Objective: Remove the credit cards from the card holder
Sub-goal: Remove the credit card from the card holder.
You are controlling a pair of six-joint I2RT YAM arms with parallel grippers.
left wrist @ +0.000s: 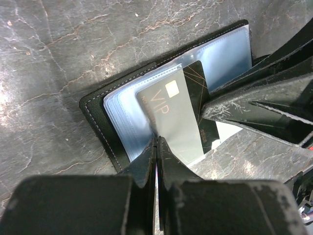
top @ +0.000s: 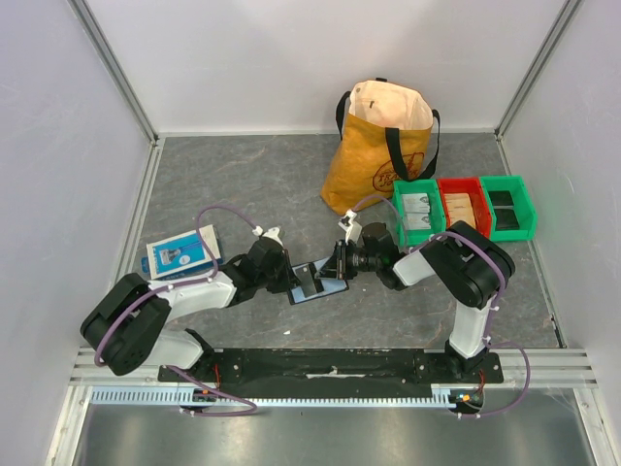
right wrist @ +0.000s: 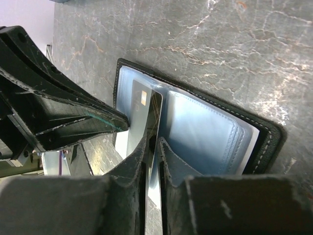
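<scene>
The card holder [left wrist: 95, 120] lies open on the grey table [left wrist: 49, 58], just in front of the left gripper [left wrist: 156, 143]. Its jaws are pressed together at the near edge of a dark card [left wrist: 173, 115] marked VIP — whether they pinch something, I cannot tell. This card sticks half out of the clear sleeves [left wrist: 122, 117]. The right gripper [right wrist: 153, 143] comes from the opposite side — its jaws stand a little apart, with the card between them.
</scene>
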